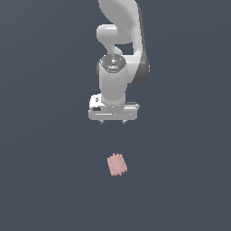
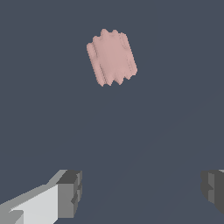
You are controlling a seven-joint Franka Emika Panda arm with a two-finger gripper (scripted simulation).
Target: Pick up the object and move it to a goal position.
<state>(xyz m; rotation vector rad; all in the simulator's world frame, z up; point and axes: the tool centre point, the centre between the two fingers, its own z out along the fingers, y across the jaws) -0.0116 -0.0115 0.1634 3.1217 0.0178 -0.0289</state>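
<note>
While hanging clear of the floor in the exterior view, gripper [image 1: 113, 122] points straight down, nothing between the short fingertips. Pink object [image 1: 117, 164] lying on the flat dark surface, below the gripper in this picture and a touch toward the exterior view's right, well apart from it, rotated askew. No goal marker visible, so can't tell where the drop point is.

Wrist view: jaws spread wide, one dark finger pad [image 2: 70, 193] and the other at the opposite picture edge, empty gap between. Object [image 2: 111, 57] not between the fingers, off ahead of them, ridged wavy sides turned at an angle to the closing line.

Risks, as judgement only:
- Straight descent from here likely misses; needs lateral shift first to centre over the piece.
- Yaw mismatch: closing across tilted corners could spin or squirt it out sideways.
- Ridged sides give uneven contact; shallow pinch may slip on lift.
- Narrow piece versus wide opening: one finger touching first could shove it off-centre.
- Too-deep descent risks fingertips hitting the floor.
</note>
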